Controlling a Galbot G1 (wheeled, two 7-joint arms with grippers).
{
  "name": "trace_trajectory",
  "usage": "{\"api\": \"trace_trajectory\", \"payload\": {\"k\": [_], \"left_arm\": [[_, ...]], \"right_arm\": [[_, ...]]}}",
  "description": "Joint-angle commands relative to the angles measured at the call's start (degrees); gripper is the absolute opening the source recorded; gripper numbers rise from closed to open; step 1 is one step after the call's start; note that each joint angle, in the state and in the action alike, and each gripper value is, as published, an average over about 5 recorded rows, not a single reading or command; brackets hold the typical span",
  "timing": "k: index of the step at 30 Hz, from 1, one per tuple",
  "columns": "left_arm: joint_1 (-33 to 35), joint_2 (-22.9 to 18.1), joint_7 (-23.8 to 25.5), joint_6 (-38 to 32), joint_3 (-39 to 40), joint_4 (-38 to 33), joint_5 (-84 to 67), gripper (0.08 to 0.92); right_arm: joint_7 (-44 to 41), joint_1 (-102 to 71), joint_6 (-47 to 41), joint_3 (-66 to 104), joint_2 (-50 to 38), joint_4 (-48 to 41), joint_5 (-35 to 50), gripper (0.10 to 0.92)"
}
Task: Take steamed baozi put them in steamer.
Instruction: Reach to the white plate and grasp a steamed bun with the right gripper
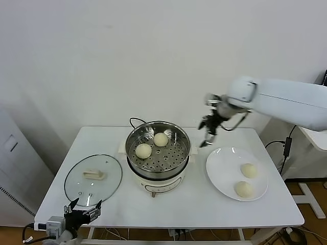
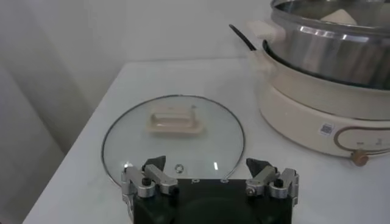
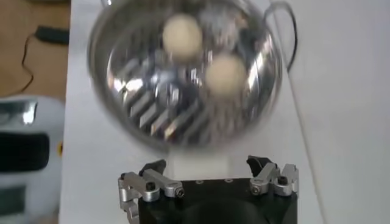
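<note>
Two soft, light baozi (image 1: 244, 179) wait on the plate (image 1: 217, 176) — the released, empty right claw (image 1: 210, 137) should cradle each gently around its sides.

Open tabletop (image 1: 168, 206) lies between steamer (image 1: 158, 153) and plate (image 1: 220, 176); the glass lid (image 1: 93, 179) blocks the left

Two smooth, round, cream-white steamed dough buns (image 1: 152, 145) sit apart on the perforated floor of the round shiny steel steamer basket (image 1: 180, 137), which rests on its white electric base. Two more matching buns (image 1: 247, 179) lie close together beside the steamer.
</note>
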Motion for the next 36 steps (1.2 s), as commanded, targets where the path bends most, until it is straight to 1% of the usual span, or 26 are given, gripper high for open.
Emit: {"api": "trace_trajectory", "payload": {"k": [1,6,16,29,36], "left_arm": [[0.04,-0.56,-0.03,0.17,0.03,-0.14,0.11,0.823],[-0.04,-0.80,-0.02,0.26,0.05,-0.04,0.13,0.823],[-0.39,-0.74,-0.04,0.45,0.08,0.28,0.12,0.823],[-0.10,-0.80,-0.05,0.47,0.01,0.24,0.17,0.823],[0.17,-0.79,-0.05,0.40,-0.11,0.21,0.20,0.823]], "right_arm": [[-7.79,-6.25,6.26,-0.06,-13.78,1.12,-14.70,0.823],[-9.21,-15.04,8.70,7.22,-14.99,-1.24,-19.60,0.823],[-9.46,-27.58,12.16,17.56,-13.37,-6.85,-25.67,0.823],[-9.10,-38.51,15.10,26.01,-11.12,-11.10,-33.16,0.823],[-6.97,-41.92,15.49,30.87,-9.44,-14.00,-35.10,0.823]]}}
